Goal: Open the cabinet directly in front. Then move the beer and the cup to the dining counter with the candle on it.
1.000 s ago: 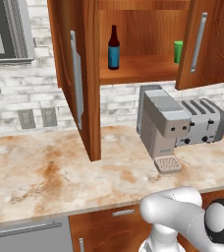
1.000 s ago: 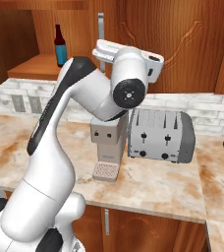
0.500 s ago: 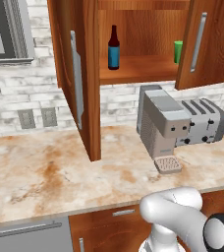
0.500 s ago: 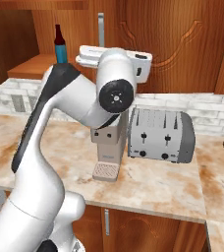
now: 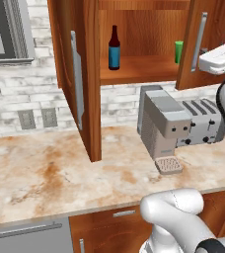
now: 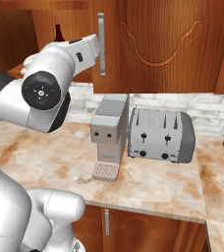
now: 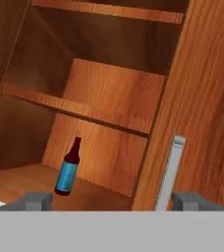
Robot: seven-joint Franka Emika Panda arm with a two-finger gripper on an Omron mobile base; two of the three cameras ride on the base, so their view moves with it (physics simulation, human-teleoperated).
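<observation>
The cabinet (image 5: 87,74) stands with only the left door swung open. On its lower shelf the beer (image 5: 114,48) stands upright at the left, and the green cup (image 5: 178,51) stands at the right, partly hidden behind the right door's edge. My gripper (image 5: 206,62) hovers open beside the right door's silver handle (image 5: 199,34), holding nothing. In the hand view the open gripper (image 7: 114,201) faces the beer (image 7: 67,170), with the handle (image 7: 169,172) just inside the right fingertip (image 7: 192,200). The dining counter and the candle are out of view.
On the marble wall countertop (image 5: 45,173) below the cabinet stand a grey coffee machine (image 5: 161,126) and a silver toaster (image 5: 203,121). The open left door (image 5: 80,99) juts out over the counter. My arm's elbow (image 6: 42,93) bulks large at the left of the right base view.
The jaws have gone from shut to open and come near the right door's handle. The arm has swung left in the right base view. Bottle and cup have not moved.
</observation>
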